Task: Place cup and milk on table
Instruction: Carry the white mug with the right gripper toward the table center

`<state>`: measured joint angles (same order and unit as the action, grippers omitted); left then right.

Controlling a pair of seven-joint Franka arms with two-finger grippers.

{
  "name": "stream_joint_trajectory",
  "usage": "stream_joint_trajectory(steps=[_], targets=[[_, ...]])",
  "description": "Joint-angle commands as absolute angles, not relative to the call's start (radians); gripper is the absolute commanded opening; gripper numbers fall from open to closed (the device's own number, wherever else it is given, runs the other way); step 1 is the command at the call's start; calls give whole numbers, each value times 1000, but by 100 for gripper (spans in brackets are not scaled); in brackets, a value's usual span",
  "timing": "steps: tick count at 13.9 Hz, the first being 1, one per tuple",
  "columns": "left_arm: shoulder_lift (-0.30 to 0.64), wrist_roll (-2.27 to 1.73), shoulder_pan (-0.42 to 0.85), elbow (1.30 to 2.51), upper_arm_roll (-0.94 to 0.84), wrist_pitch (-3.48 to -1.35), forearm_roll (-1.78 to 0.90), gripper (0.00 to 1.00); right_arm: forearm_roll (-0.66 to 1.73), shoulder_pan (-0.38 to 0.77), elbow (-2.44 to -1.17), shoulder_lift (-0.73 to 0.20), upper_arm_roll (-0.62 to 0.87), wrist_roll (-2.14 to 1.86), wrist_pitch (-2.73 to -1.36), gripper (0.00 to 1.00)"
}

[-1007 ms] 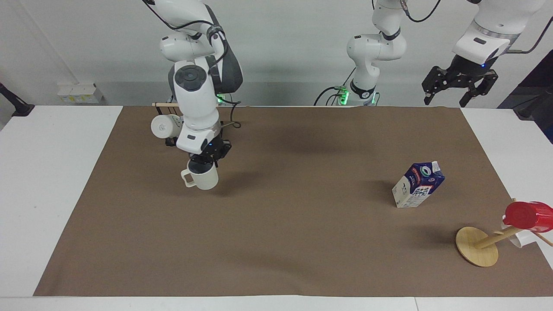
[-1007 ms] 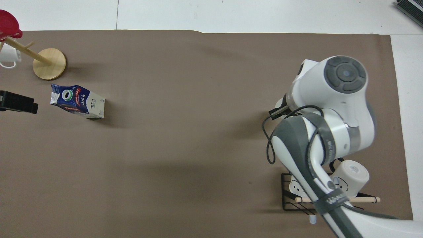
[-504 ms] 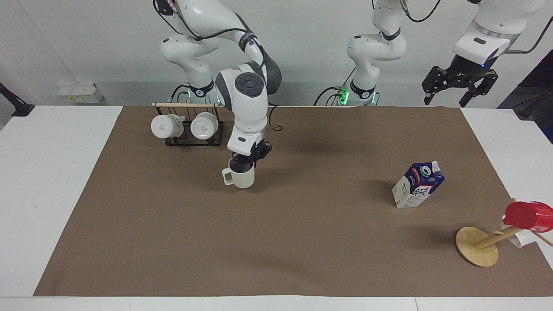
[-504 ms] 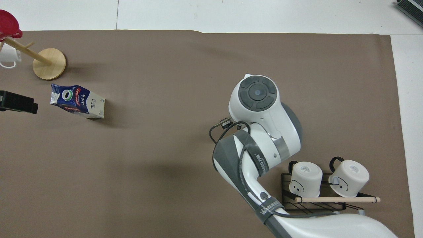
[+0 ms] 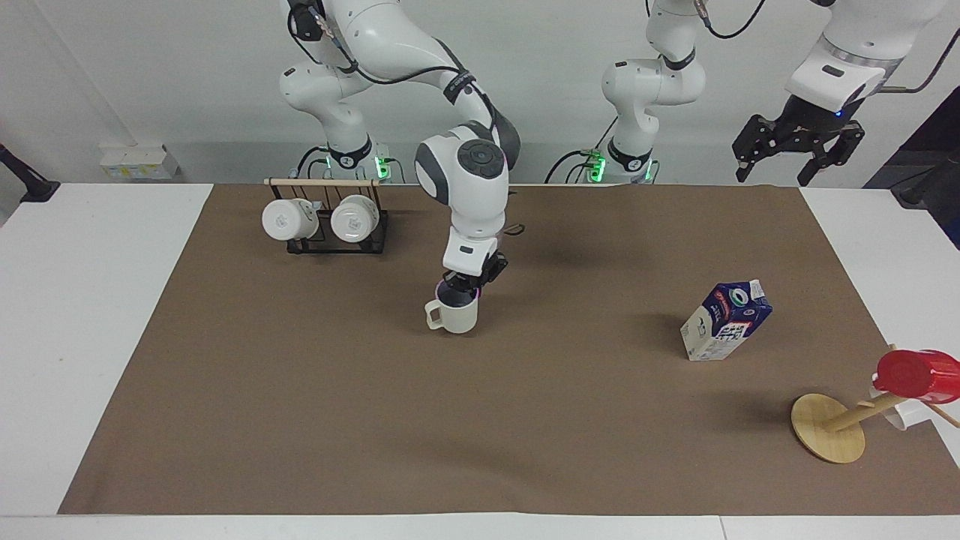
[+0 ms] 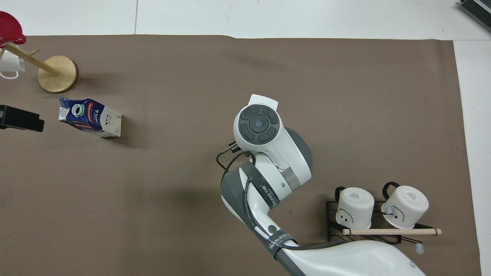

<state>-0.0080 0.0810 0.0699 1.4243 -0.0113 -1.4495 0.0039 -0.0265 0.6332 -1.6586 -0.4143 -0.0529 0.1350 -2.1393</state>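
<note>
The cream cup [image 5: 454, 316] hangs upright from my right gripper [image 5: 458, 292], which is shut on its rim, low over the middle of the brown mat [image 5: 480, 420] on the table [image 5: 75, 300]. In the overhead view the right arm's wrist hides the cup. The milk [image 5: 725, 320] [image 6: 90, 117] stands on the mat toward the left arm's end. My left gripper [image 5: 796, 146] [image 6: 19, 119] waits open, raised above the mat's corner at that end, apart from the milk.
A black wire rack [image 5: 324, 220] [image 6: 368, 214] with two white mugs stands near the right arm's base. A wooden mug tree [image 5: 829, 427] [image 6: 57, 73] stands at the left arm's end, carrying a red cup [image 5: 916, 375] and a white mug.
My right arm has carried the cup from beside the rack toward the middle of the mat, in the direction of the milk. The left arm and the milk have not moved.
</note>
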Motion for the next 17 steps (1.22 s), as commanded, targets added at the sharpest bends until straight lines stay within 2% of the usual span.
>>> stream_joint_trajectory(steps=[1,10,11,12,13,14,17], targets=[[-2,92,57,1401,-20,-1437,-6,100,-25,635,-1644,-429,-41,155,-2164,0],[-2,89,58,1401,-20,-1433,-6,100,-17,632,-1686,-437,-23,126,-2190,0],[-2,90,57,1401,-20,-1439,-6,100,-8,632,-1686,-437,-23,126,-2187,3],[-2,97,55,1402,-20,-1439,-9,100,-6,632,-1686,-437,-23,127,-2183,27],[-2,100,55,1402,-20,-1439,-8,100,-6,634,-1684,-437,-23,130,-2177,59],[-2,100,55,1402,-20,-1442,-8,100,-8,634,-1684,-436,-23,126,-2175,100],[0,101,55,1401,-18,-1450,-8,100,-5,624,-1680,-396,-23,127,-2136,100]])
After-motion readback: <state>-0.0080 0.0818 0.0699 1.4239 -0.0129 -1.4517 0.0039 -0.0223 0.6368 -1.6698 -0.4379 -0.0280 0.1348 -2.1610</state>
